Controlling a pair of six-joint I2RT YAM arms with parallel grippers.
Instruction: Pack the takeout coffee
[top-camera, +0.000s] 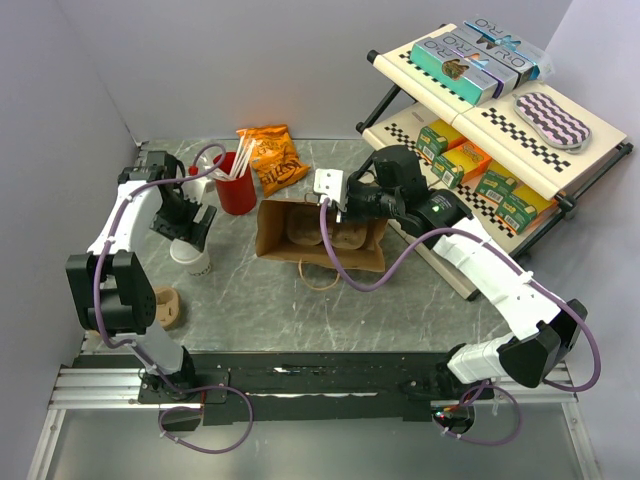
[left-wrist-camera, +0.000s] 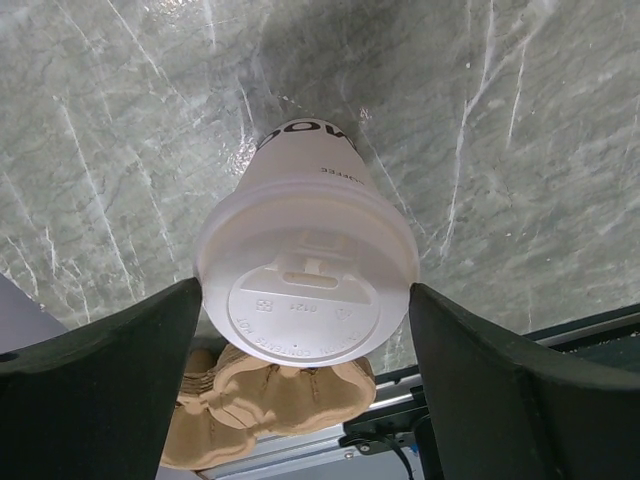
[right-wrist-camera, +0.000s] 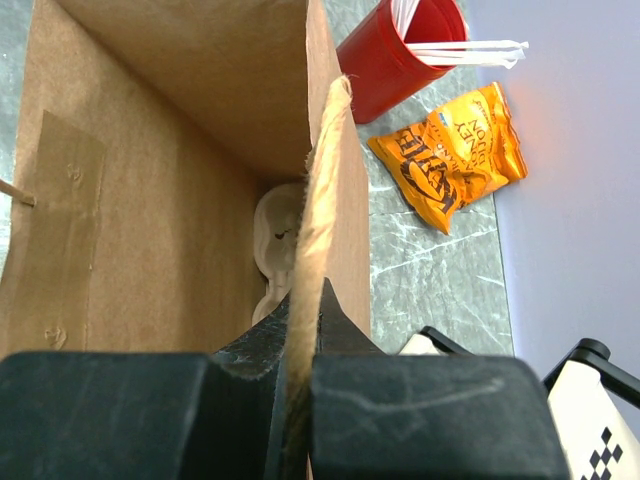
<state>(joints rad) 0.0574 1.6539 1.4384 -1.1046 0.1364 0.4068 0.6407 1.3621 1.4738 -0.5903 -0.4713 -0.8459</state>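
The takeout coffee (top-camera: 190, 256), a small white cup with a domed white lid (left-wrist-camera: 305, 290), stands upright on the marble table at the left. My left gripper (top-camera: 190, 234) hangs over it, open. Its black fingers (left-wrist-camera: 110, 370) straddle the lid, right at its rim on both sides. The brown paper bag (top-camera: 300, 238) stands in the middle with its mouth upwards. My right gripper (right-wrist-camera: 305, 310) is shut on the bag's paper rim and holds the mouth (right-wrist-camera: 150, 200) open. Pale rounded things (right-wrist-camera: 275, 240) lie deep inside the bag.
A red cup with white sticks (top-camera: 236, 185) and an orange snack bag (top-camera: 272, 158) sit behind the paper bag. A brown pulp carrier tray (top-camera: 168, 308) lies near the left arm's base, just in front of the cup. A checkered shelf rack with boxes (top-camera: 490, 120) stands at the right.
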